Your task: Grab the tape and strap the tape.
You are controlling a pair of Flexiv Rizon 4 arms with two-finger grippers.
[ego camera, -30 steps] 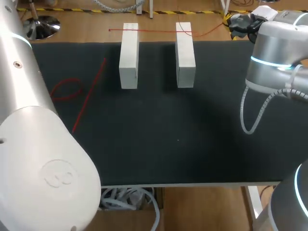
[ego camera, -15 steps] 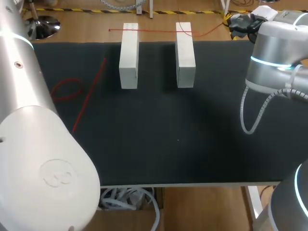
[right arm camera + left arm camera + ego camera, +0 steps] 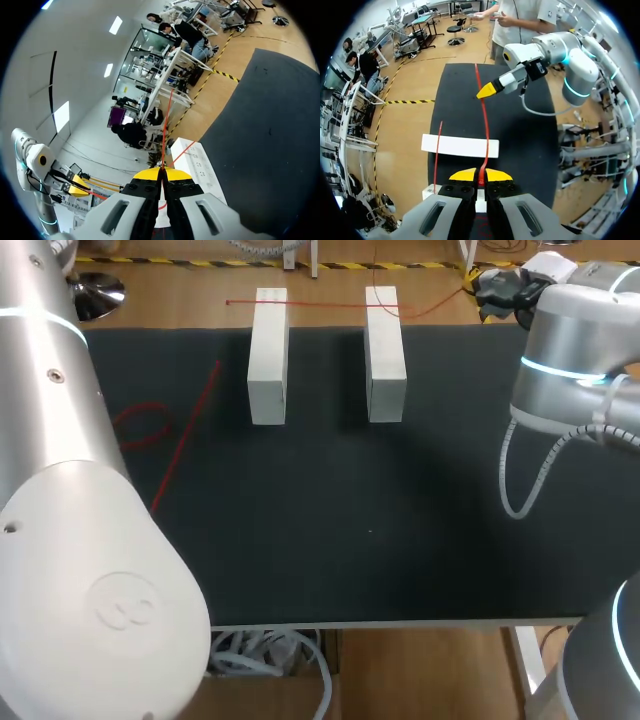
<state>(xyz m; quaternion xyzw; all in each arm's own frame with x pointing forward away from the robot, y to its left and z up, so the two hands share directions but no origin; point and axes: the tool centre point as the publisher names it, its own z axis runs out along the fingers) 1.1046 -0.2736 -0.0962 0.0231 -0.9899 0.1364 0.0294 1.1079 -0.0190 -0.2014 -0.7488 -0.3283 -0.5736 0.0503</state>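
Two white blocks point(image 3: 268, 355) point(image 3: 385, 355) stand side by side at the far edge of the black mat. A red tape strand point(image 3: 320, 304) lies across their far ends. More red tape point(image 3: 185, 435) runs slantwise with a loop on the mat's left. Only my right gripper shows in the head view. In the left wrist view my left gripper point(image 3: 480, 175) is shut on red tape point(image 3: 484, 130), which runs ahead over a block point(image 3: 460, 146) to my right gripper point(image 3: 487, 90). My right gripper point(image 3: 161, 174) is shut on a thin red strand point(image 3: 165, 125), beside a block point(image 3: 197, 162).
The black mat point(image 3: 350, 530) covers the table up to its front edge. My left arm's large white housing point(image 3: 90, 570) fills the near left corner. My right arm point(image 3: 570, 360) and its hanging cable point(image 3: 520, 480) stand over the right end.
My left arm has shifted slightly to the right and hides a bit more of the tape loop. The blocks and right arm are unmoved.
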